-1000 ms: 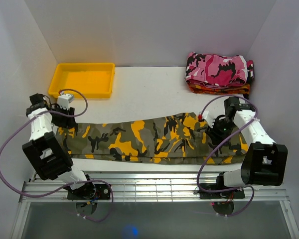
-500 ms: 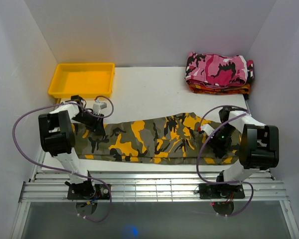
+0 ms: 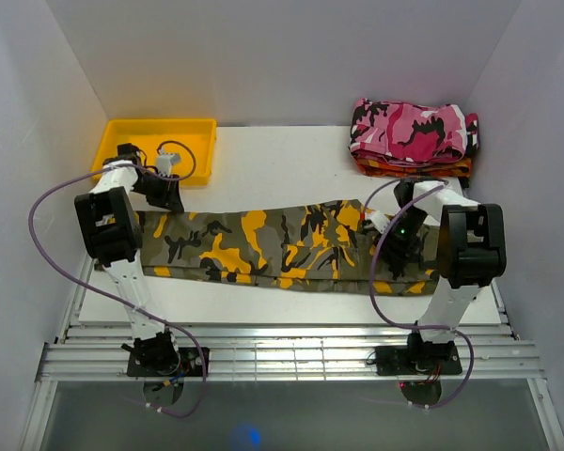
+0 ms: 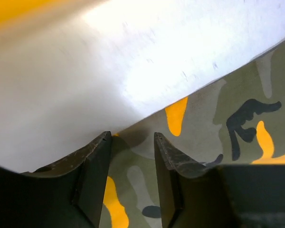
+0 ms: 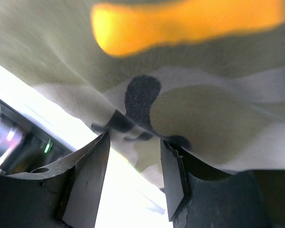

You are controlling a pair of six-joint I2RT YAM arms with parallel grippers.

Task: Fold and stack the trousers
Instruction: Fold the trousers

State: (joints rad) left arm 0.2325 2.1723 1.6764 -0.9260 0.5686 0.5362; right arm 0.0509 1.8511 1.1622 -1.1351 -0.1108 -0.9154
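A: Olive, black and yellow-orange camouflage cloth cargo trousers (image 3: pixel 263 246), where do they lie?

B: Stretched left to right across the middle of my white table (image 3: pixel 282 164). My left gripper (image 4: pixel 131 137) stands half open astride their far edge at the left end; whether it pinches, I cannot tell. My right gripper (image 5: pixel 133 137) is half open over the cloth at the right end.
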